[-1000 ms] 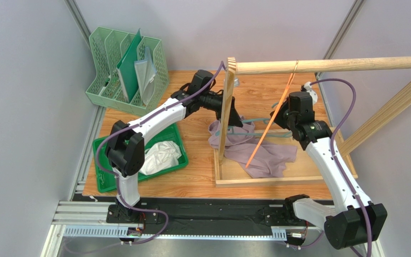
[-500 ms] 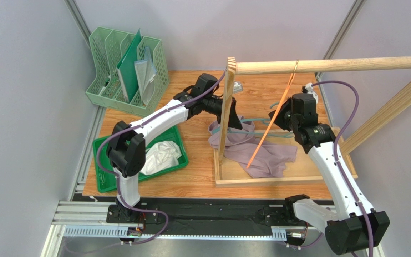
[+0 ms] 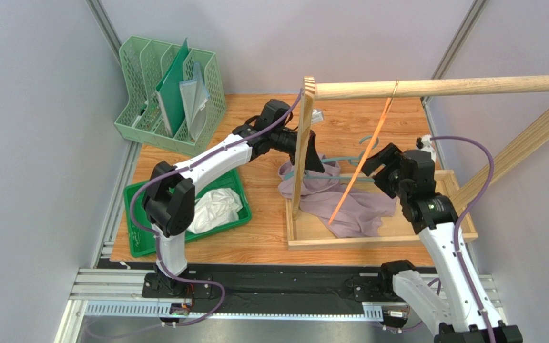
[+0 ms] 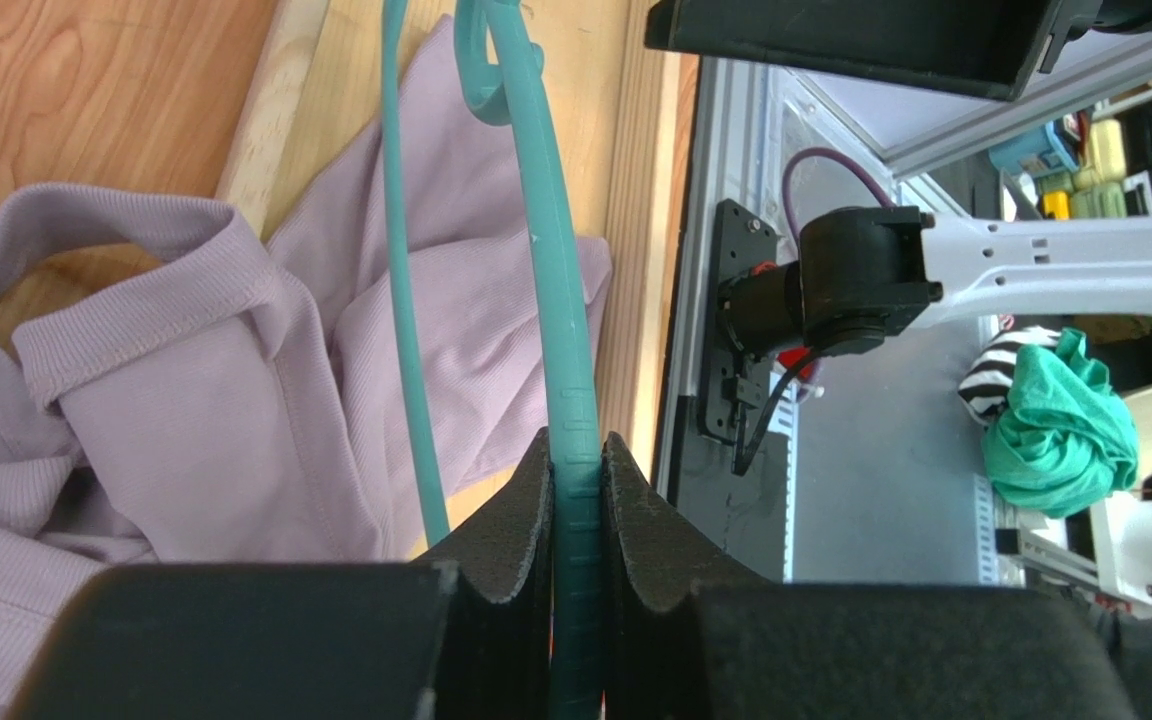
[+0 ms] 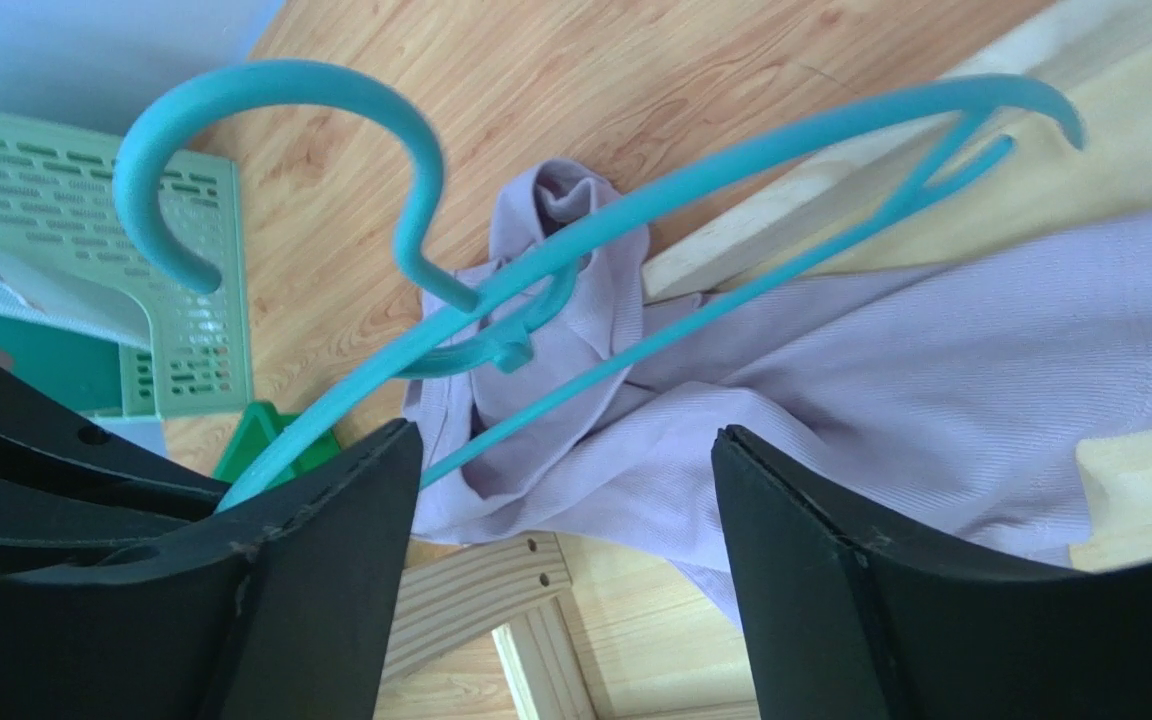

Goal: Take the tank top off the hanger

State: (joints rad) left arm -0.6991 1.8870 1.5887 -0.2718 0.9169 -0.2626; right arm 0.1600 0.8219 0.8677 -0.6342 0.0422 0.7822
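Task looked mostly done, not finished. The tank top point(image 3: 356, 204) lay crumpled at centre frame in the top view, draped over the base of the wooden rack point(image 3: 302, 143) and partly onto the table point(image 3: 263, 214). It was no longer hanging from the rack's top bar. The hanger point(image 3: 342, 159) sat just above the cloth.

Left gripper point(image 4: 578, 450) was clenched on one arm of the hanger, with the teal bar pinched between the pads. Right gripper point(image 5: 564, 435) had its jaws spread wide with nothing held, hovering over the hanger and cloth at right of centre in the top view.

Whether the cloth was fully free: yes. In the right wrist view a bunched strap showed behind the hanger's neck but lay below it, not touching it or looped on it. Likely left to do: lift the hanger clear.

Hanger long axis ran roughly left to right in the top view, from the left gripper toward the right one. In the right wrist view it ran lower left to upper right, with the hook curling at upper left. In the left wrist view it ran bottom to top, hook end at the top edge.

Tank top long axis ran upper left to lower right in the top view, straps toward the rack post, wide body toward the lower right.
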